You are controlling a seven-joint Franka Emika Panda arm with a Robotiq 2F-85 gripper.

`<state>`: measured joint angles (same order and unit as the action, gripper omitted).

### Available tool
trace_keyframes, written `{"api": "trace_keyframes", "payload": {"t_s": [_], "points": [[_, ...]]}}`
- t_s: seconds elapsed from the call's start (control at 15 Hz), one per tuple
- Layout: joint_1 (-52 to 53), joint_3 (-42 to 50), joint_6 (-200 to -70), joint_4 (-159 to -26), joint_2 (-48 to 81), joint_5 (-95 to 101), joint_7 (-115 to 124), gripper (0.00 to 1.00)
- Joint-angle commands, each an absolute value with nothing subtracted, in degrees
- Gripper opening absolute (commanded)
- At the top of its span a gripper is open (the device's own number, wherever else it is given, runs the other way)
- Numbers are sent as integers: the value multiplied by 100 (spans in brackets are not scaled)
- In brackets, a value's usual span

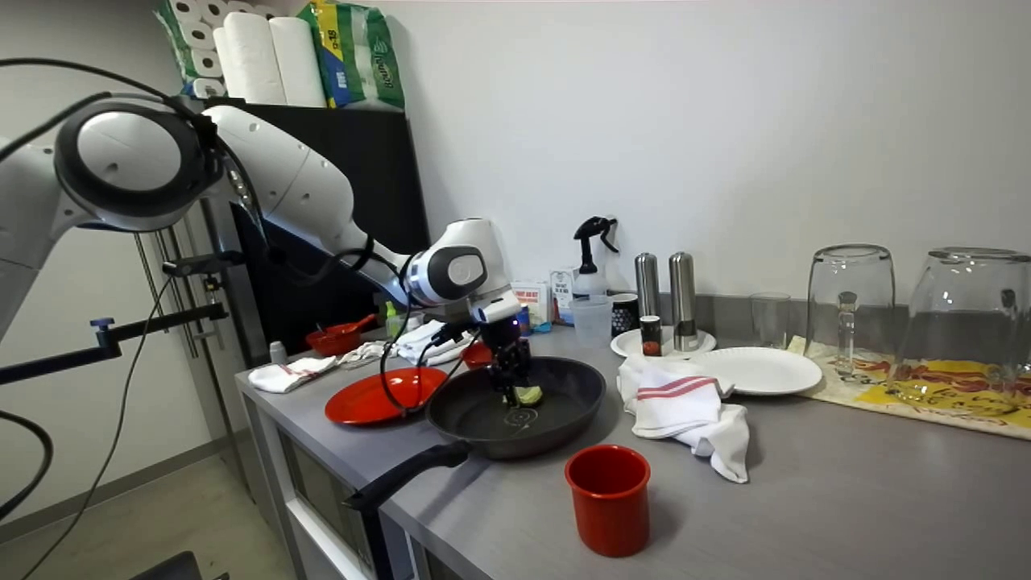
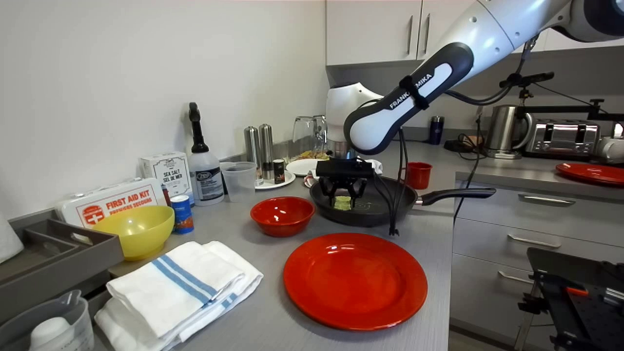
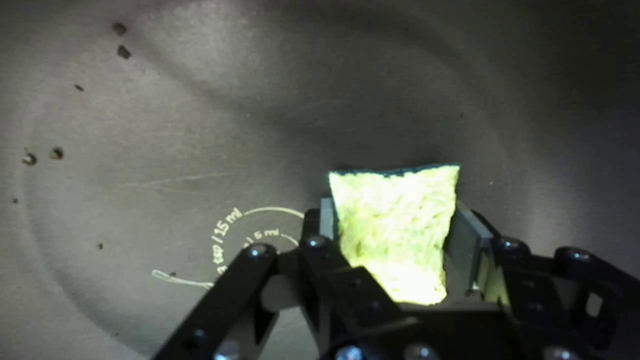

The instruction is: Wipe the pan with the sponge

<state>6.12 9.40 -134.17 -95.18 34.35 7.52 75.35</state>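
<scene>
I have the sponge (image 3: 392, 220) in my claw (image 3: 398, 231), squeezed from both sides, its yellow-green body narrowing a little away from its dark edge. It sits inside the pan (image 1: 564, 403), low over the bare bottom and just beside the printed measuring rings (image 3: 262, 233); whether it presses on the bottom I cannot tell. The pan stands on the surface (image 1: 805, 499), with its handle (image 2: 458, 193) reaching past the edge in both exterior views. I take the pick-up as done and the wiping as the step in hand, probably with much of it ahead, since dark crumbs (image 3: 56, 153) lie well apart from the sponge, beyond the rings in the wrist view. What I need next, I think, is light, even downward pressure and a sweep across the rings toward those crumbs, my grip firm enough that the sponge does not twist loose. I see nothing bracing the pan, so a hard sideways push could make it slide or swing, perhaps into the red bowl (image 2: 282, 216) just beside it; short strokes inside the rim look safer.
</scene>
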Motion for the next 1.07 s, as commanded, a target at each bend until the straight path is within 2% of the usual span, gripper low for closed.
{"api": "trace_keyframes", "payload": {"t_s": [0.0,1.0], "points": [[569,961,-13455,-9341,3756,745,7507,28],[75,981,-13047,-10164,3097,443,7299,28]]}}
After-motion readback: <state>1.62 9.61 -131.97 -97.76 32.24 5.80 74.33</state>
